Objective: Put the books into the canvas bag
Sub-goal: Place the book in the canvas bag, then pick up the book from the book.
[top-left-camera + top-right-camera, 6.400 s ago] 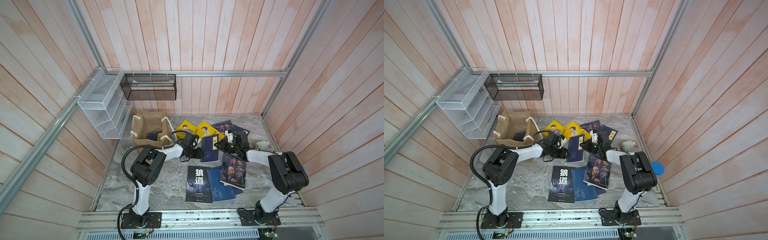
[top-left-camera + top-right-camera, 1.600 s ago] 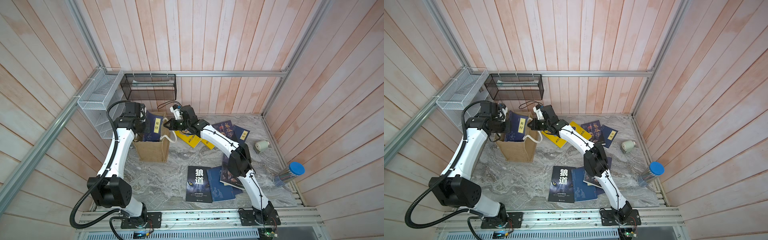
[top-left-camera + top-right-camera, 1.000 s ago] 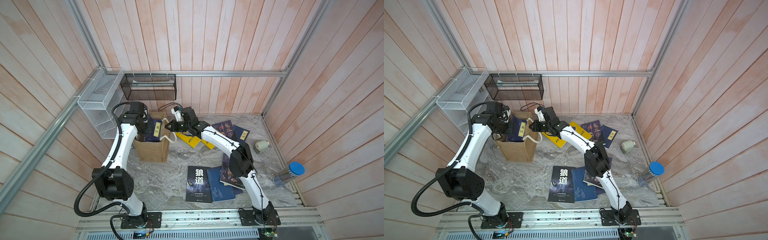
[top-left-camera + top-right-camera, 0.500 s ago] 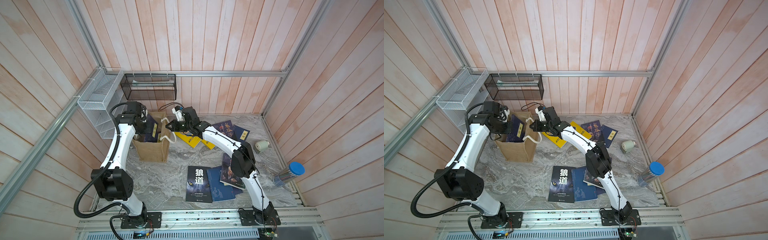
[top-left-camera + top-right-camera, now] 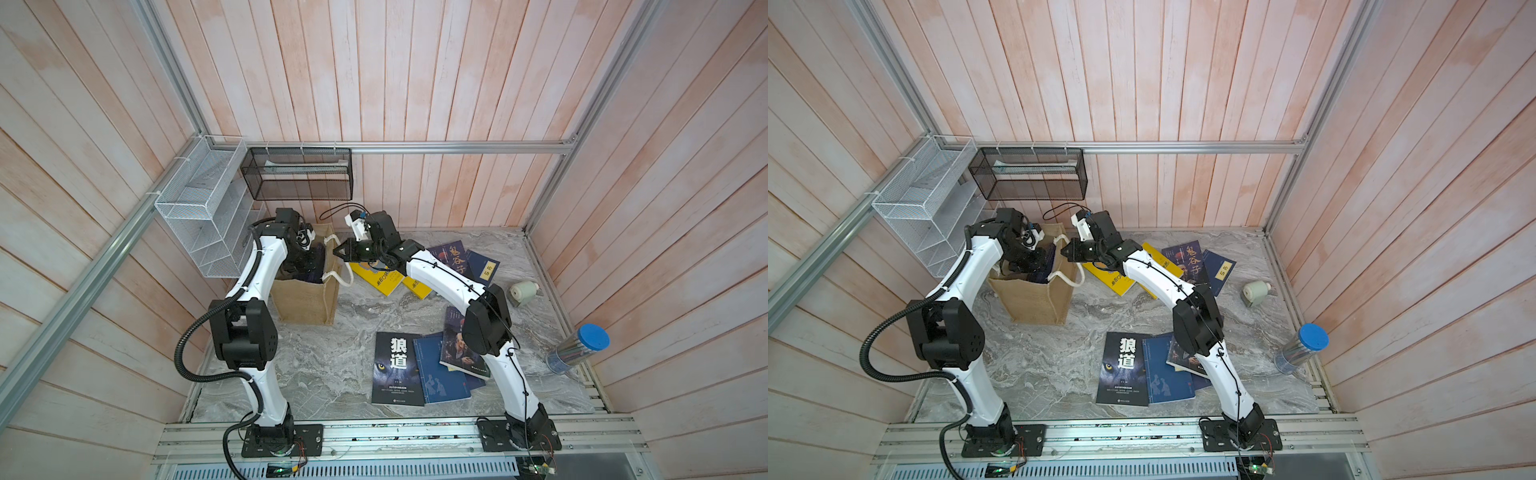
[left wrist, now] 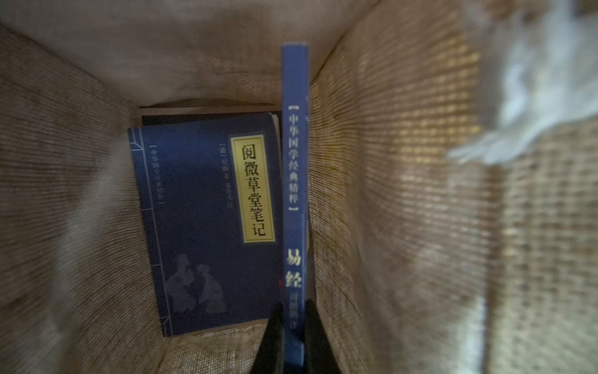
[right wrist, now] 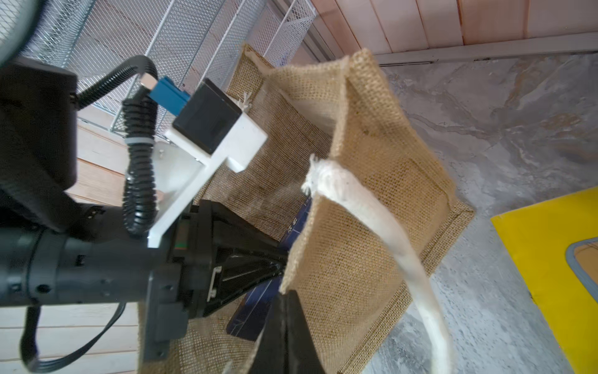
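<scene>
Your left gripper [image 6: 293, 312] is down inside the canvas bag [image 5: 305, 303] at the far left of the table. Its jaws are pinched on the edge of a navy book [image 6: 294, 155] that stands on edge against the bag's wall. A second navy book [image 6: 207, 220] lies flat on the bottom beside it. Your right gripper [image 7: 284, 301] is pressed shut on the bag's rim beside a rope handle [image 7: 372, 233] and holds the mouth open. Keep that pinch until the left arm is clear.

Lower the held book until its bottom edge rests on something, then part the jaws only a little. Lift straight up so the fingers don't drag the burlap or pull the book back out. Letting go high risks it toppling crosswise and wasting room. The yellow books [image 5: 374, 278] and the wolf-eye book [image 5: 397, 368] are on the table to the right, not yet bagged.
</scene>
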Robot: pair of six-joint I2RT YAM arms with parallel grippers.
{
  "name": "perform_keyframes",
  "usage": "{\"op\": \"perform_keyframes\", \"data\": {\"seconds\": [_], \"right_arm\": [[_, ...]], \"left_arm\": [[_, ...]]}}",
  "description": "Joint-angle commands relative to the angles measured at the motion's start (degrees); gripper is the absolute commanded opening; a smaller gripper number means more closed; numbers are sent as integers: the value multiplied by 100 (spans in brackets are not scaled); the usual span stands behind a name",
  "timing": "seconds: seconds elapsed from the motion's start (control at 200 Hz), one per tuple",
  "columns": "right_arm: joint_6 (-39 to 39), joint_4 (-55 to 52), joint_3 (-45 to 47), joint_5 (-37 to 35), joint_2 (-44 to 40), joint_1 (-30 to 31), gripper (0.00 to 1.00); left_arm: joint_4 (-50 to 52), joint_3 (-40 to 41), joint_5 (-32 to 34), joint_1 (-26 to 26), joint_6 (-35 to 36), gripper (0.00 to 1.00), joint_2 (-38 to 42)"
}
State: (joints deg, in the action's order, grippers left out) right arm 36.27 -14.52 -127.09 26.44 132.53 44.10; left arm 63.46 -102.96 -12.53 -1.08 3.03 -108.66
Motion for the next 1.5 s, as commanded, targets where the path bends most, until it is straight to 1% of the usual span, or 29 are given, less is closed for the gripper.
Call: {"op": "perform_keyframes", "data": {"seconds": [0.0, 0.085, 0.18, 0.2, 0.235, 0.295, 0.385, 0.435, 0.525, 0.595, 0.74, 0.865, 1.015, 1.115, 1.255, 1.27, 1.33, 1.495], "right_arm": [[-169, -256, -375, -84, -51, -24, 0], [-112, -401, -333, -42, -84, -24, 0], [-178, -292, 41, -49, -273, 26, 0], [-177, -229, 126, -79, -317, 26, 0], [-158, -123, 243, -101, -374, 29, 0], [-114, -86, 274, -180, -427, 24, 0], [-152, -106, 272, -218, -493, 33, 0], [-234, -165, 264, -234, -521, 29, 2], [-347, -307, 268, -325, -582, 29, 4], [-353, -327, 315, -357, -646, 29, 7], [-303, -128, 779, -440, -962, 31, 10], [-435, -187, 1267, -730, -1341, 8, 15], [-434, -86, 2175, -1028, -1956, -71, 20], [-351, 19, 2915, -1150, -2380, -144, 24], [-192, 67, 3959, -1309, -2976, -297, 30], [-172, 65, 4081, -1336, -3045, -315, 30], [-86, 101, 4584, -1453, -3347, -415, 33], [263, 270, 6142, -1515, -4238, -983, 39]], "left_arm": [[-218, -95, 564, 88, 22, 0, 103], [-488, 152, 566, 191, -38, 4, 169], [-598, 182, 565, 263, -25, 5, 126], [-612, 180, 605, 274, -34, 8, 118], [-654, 188, 660, 294, -56, 15, 124], [-718, 212, 707, 293, -66, 21, 151], [-748, 140, 770, 293, -59, 33, 219], [-731, 53, 875, 291, -33, 37, 283], [-697, -94, 1221, 293, -4, 40, 439], [-711, -162, 1280, 294, -4, 41, 608], [-769, -163, 1067, 228, -54, 43, 956], [-722, -109, 834, 49, -115, 43, 1195], [-777, 91, 639, -377, -316, 44, 1556], [-906, 318, 504, -802, -494, 44, 1848], [-1090, 690, 516, -1526, -697, 44, 2240], [-1113, 737, 524, -1612, -866, 44, 2278], [-1248, 940, 554, -1965, -1058, 44, 2427], [-1873, 1726, 635, -2930, -1590, 44, 2756]]}}
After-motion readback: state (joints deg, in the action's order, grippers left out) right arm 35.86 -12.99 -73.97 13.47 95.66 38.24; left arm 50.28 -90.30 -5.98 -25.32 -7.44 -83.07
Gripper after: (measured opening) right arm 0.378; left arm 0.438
